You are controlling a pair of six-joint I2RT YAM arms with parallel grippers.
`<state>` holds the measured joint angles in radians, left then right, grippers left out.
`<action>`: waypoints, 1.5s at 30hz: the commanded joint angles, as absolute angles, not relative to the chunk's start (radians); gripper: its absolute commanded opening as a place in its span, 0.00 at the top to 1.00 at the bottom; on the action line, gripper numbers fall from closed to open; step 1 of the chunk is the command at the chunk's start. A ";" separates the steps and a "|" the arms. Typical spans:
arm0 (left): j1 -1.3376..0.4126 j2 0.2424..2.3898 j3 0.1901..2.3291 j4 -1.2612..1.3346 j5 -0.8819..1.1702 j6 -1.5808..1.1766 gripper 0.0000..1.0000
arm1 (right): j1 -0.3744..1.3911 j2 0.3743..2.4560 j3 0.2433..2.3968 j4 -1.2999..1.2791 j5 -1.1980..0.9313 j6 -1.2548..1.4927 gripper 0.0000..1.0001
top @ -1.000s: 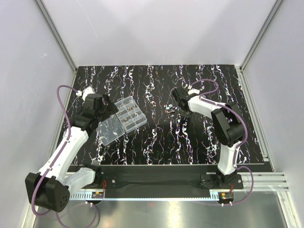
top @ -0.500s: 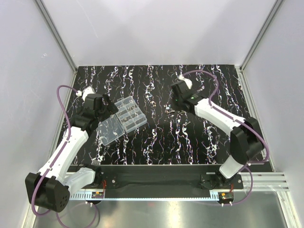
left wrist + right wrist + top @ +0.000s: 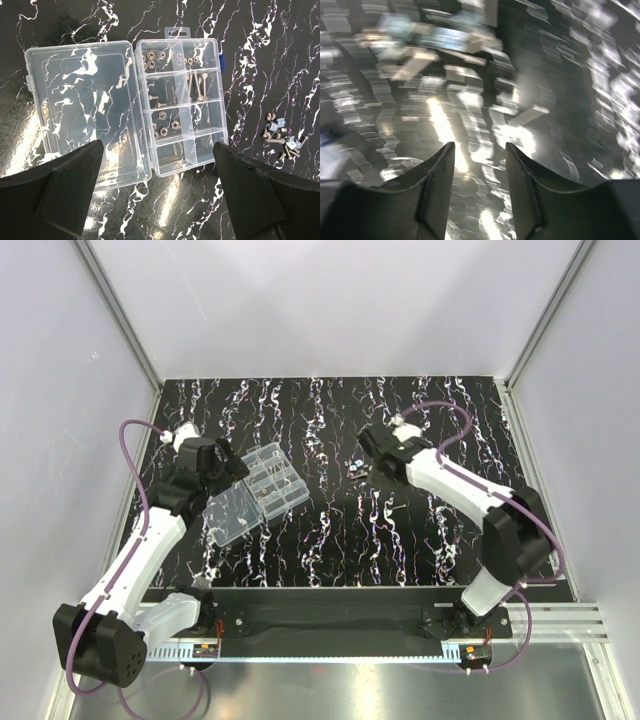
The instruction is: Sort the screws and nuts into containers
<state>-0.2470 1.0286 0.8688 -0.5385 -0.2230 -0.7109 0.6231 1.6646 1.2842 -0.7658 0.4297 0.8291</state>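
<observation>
The clear organiser box lies open, its flat lid folded out to the left. Its containers hold nuts and screws. A loose pile of screws and nuts lies on the table to its right. My left gripper hovers open by the box's back left edge, also seen from above. My right gripper is moving in the air near the pile. In the blurred right wrist view its jaws stand apart with nothing between them, and smeared metal pieces lie just ahead.
The black marbled tabletop has white streaks all over. White walls and metal frame rails close it in at the left, back and right.
My right gripper has gone from shut to open. Its arm swung out and lifted, staying near the pile. The left arm stayed still.
</observation>
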 commanded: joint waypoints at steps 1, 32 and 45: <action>-0.252 1.017 0.850 -0.476 -0.195 -0.700 0.01 | 0.562 1.530 1.160 -0.868 0.477 1.035 0.46; -0.268 1.003 0.861 -0.489 -0.221 -0.693 0.01 | 0.499 1.695 1.045 -0.833 0.411 1.569 0.47; -0.270 1.008 0.861 -0.492 -0.236 -0.693 0.01 | 0.469 1.778 1.098 -0.862 0.430 1.529 0.52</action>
